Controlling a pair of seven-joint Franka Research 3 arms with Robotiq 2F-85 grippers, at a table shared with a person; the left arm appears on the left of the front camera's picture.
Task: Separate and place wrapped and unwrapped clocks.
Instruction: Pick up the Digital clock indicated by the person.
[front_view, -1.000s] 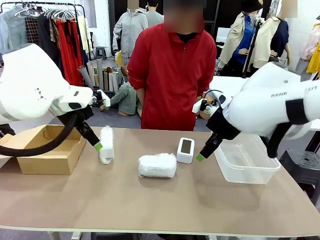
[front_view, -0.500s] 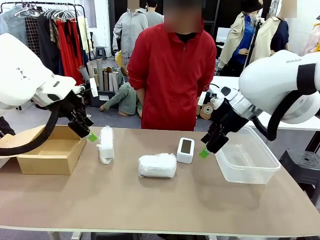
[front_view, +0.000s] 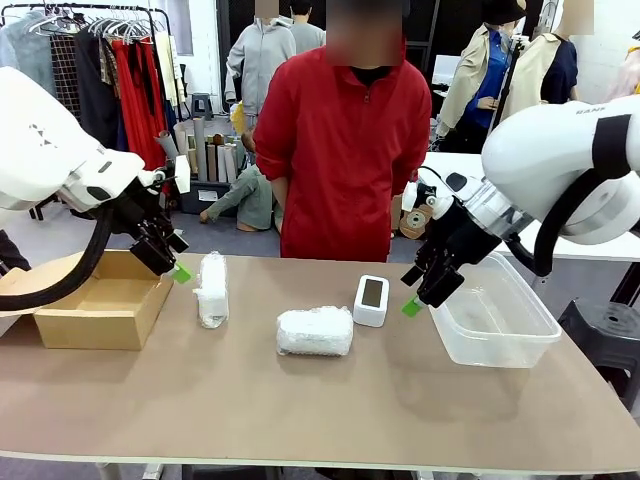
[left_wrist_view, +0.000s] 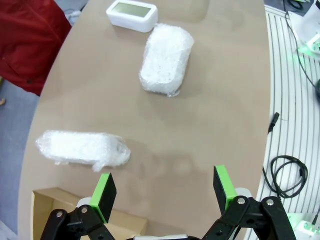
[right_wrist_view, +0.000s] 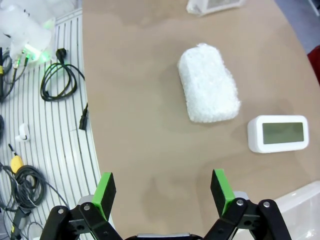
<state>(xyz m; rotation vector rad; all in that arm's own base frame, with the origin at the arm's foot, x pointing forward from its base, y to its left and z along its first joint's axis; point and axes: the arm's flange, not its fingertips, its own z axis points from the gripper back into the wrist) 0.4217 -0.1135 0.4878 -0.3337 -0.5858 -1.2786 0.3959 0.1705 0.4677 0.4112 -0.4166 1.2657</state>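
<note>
Three clocks lie on the brown table. One wrapped bundle (front_view: 212, 290) (left_wrist_view: 82, 148) lies at the left, beside the cardboard box. A second wrapped bundle (front_view: 315, 331) (left_wrist_view: 166, 59) (right_wrist_view: 208, 91) lies in the middle. The bare white clock (front_view: 371, 300) (left_wrist_view: 131, 13) (right_wrist_view: 278, 134) stands just right of it, grey screen showing. My left gripper (front_view: 172, 262) (left_wrist_view: 164, 186) hovers open above the box's right edge, left of the first bundle, holding nothing. My right gripper (front_view: 420, 295) (right_wrist_view: 162, 187) hangs open between the bare clock and the tub, also holding nothing.
An open brown cardboard box (front_view: 95, 300) sits at the table's left end. A clear plastic tub (front_view: 490, 315) stands at the right end. A person in a red jacket (front_view: 345, 150) stands at the far edge. Cables lie on the ribbed platform beside the table.
My left gripper has drawn up, away from the left bundle. My right arm has swung round and lifted slightly beside the tub. The clocks have not moved.
</note>
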